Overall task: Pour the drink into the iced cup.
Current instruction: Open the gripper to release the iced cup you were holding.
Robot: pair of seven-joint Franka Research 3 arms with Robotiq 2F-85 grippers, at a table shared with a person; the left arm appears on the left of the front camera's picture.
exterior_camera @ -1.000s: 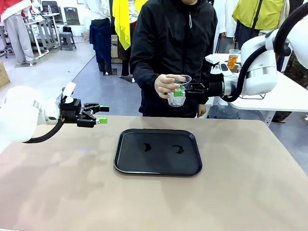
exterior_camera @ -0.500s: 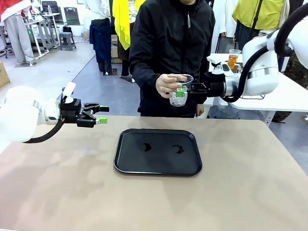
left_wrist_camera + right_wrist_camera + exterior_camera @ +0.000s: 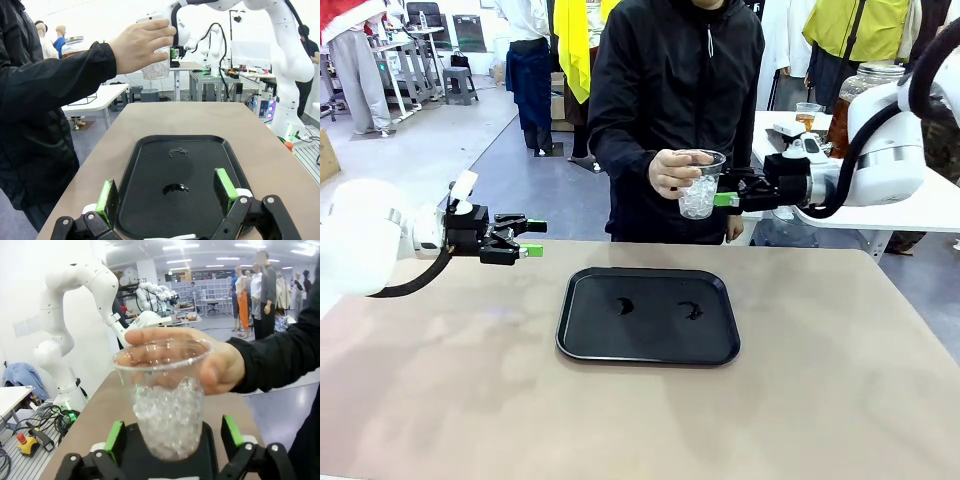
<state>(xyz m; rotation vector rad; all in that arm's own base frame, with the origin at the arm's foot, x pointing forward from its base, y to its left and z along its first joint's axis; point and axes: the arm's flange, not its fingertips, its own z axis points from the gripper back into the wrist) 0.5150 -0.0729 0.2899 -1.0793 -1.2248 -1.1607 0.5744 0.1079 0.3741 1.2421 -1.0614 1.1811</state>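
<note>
- The right gripper (image 3: pixel 728 199) has just spread open and backed off; the iced cup (image 3: pixel 700 186) now rests in the person's hand (image 3: pixel 672 172).
- The left gripper (image 3: pixel 534 238) hangs spread, empty.
- The drink (image 3: pixel 839 122) waits behind, unpoured.

No legible text or labels.

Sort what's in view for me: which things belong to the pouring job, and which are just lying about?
Job:
- clear plastic cup of ice, held up in the person's hand
- large clear glass jar of amber drink, on the white side table
- right pincer, open beside the cup

Lying about:
- black rectangular tray, two small wet patches
- left pincer, open, idle
</note>
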